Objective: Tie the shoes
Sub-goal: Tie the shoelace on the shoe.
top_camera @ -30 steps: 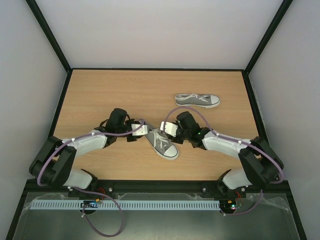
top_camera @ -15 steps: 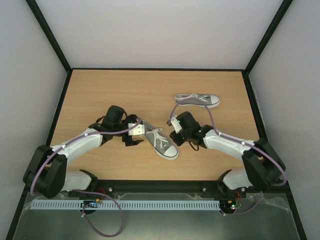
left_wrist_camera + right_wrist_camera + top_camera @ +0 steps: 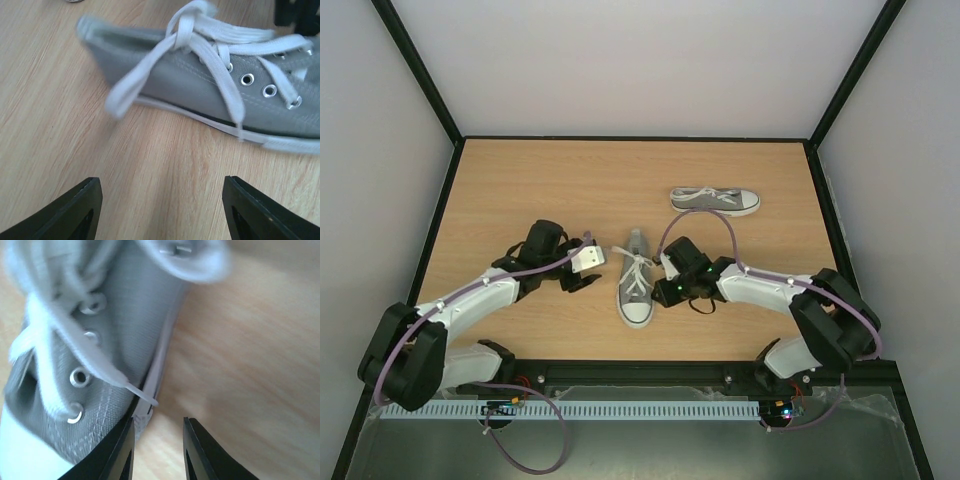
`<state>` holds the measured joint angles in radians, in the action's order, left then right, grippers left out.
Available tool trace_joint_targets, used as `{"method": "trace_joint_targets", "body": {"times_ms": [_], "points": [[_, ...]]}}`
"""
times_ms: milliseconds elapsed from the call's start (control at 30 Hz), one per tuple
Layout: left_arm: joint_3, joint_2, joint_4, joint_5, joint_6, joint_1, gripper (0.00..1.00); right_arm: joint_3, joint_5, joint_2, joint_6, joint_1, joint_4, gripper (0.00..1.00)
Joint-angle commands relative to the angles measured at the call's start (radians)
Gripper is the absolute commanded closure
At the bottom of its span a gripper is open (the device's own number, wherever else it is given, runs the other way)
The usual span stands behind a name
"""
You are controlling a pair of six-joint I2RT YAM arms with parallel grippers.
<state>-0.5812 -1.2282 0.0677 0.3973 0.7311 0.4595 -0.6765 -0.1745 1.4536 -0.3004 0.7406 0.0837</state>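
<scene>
Near shoe [image 3: 634,285] on table [image 3: 520,180], front centre; far shoe [image 3: 715,200] behind it, rightward

top cam fixed high behind the arm bases [image 3: 480,358], looking down over the whole worktop [image 3: 520,190]; left wrist cam low and close, side-on to the near shoe [image 3: 200,90], left pincer [image 3: 160,210] at bottom edge; right wrist cam even closer, blurred, steep down on its eyelets [image 3: 80,376], right pincer [image 3: 159,450] at bottom; all three share that shoe

Probably a robot lab enclosure: plain white walls [image 3: 640,60], black frame [image 3: 418,70], wooden table [image 3: 620,170].
</scene>
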Motion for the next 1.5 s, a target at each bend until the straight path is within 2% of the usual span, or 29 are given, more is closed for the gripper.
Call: {"method": "trace_joint_targets", "body": {"times_ms": [0, 100, 267, 433, 567, 667, 767, 867, 1067, 1233, 1467], "points": [[0.019, 0.032, -0.053, -0.018, -0.054, -0.004, 0.34, 0.021, -0.105, 0.011, -0.114, 0.075, -0.010, 0.71], [-0.002, 0.044, -0.015, 0.034, -0.052, 0.010, 0.39, 0.021, -0.096, -0.024, -0.143, 0.074, -0.003, 0.71], [0.014, 0.039, 0.008, 0.078, -0.049, 0.051, 0.42, 0.030, -0.015, -0.182, -0.110, 0.024, 0.089, 0.70], [0.053, 0.021, -0.079, 0.061, -0.041, 0.096, 0.47, 0.027, -0.004, -0.243, -0.103, -0.004, 0.163, 0.62], [0.117, -0.003, -0.161, -0.032, 0.066, 0.176, 0.47, 0.069, -0.038, -0.259, -0.121, -0.004, 0.118, 0.53], [0.144, -0.023, -0.239, -0.085, 0.095, 0.170, 0.48, 0.082, -0.114, -0.255, -0.125, -0.004, 0.053, 0.50], [0.146, -0.031, -0.189, -0.031, 0.131, 0.164, 0.46, 0.126, -0.144, -0.274, -0.128, -0.005, -0.024, 0.47], [0.158, -0.024, -0.131, -0.007, 0.177, 0.189, 0.44, 0.135, -0.110, -0.259, -0.098, -0.004, -0.075, 0.48], [0.134, 0.000, -0.081, 0.018, 0.185, 0.200, 0.43, 0.083, -0.098, -0.214, -0.023, -0.010, -0.111, 0.49], [0.151, 0.016, -0.032, 0.020, 0.253, 0.240, 0.44, 0.097, -0.112, -0.186, -0.045, -0.074, -0.130, 0.49], [0.055, 0.054, 0.071, 0.123, 0.182, 0.248, 0.42, 0.035, -0.167, -0.178, -0.033, -0.121, -0.143, 0.48]]}}
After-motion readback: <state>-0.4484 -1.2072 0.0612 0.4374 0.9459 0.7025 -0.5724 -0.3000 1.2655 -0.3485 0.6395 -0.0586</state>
